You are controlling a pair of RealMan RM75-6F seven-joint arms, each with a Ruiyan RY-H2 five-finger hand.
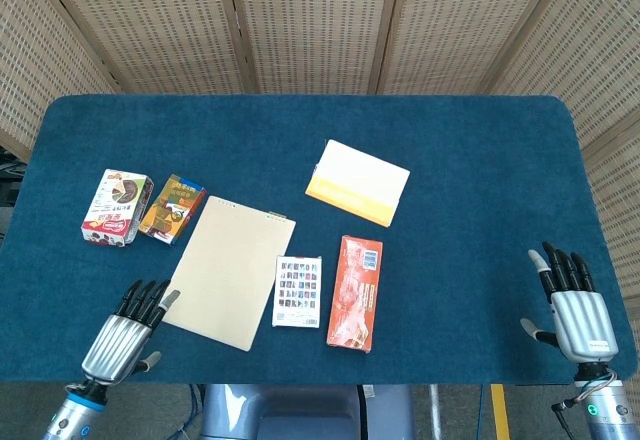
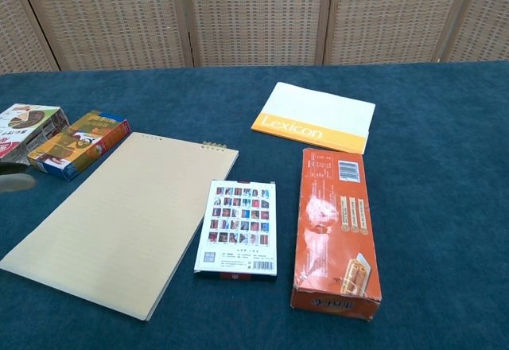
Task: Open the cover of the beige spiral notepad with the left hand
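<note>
The beige spiral notepad (image 1: 228, 271) (image 2: 127, 219) lies flat and closed on the blue table, its spiral edge at the far end. My left hand (image 1: 125, 338) hovers at the notepad's near left corner, fingers apart and stretched toward it, holding nothing. In the chest view only a blurred fingertip (image 2: 16, 181) shows at the left edge. My right hand (image 1: 573, 307) hovers open over the table's near right corner, far from the notepad.
Two snack boxes (image 1: 117, 206) (image 1: 173, 208) lie left of the notepad's far end. A small card box (image 1: 298, 291) and an orange box (image 1: 356, 292) lie just right of it. A yellow-and-white Lexicon pad (image 1: 357, 182) sits further back.
</note>
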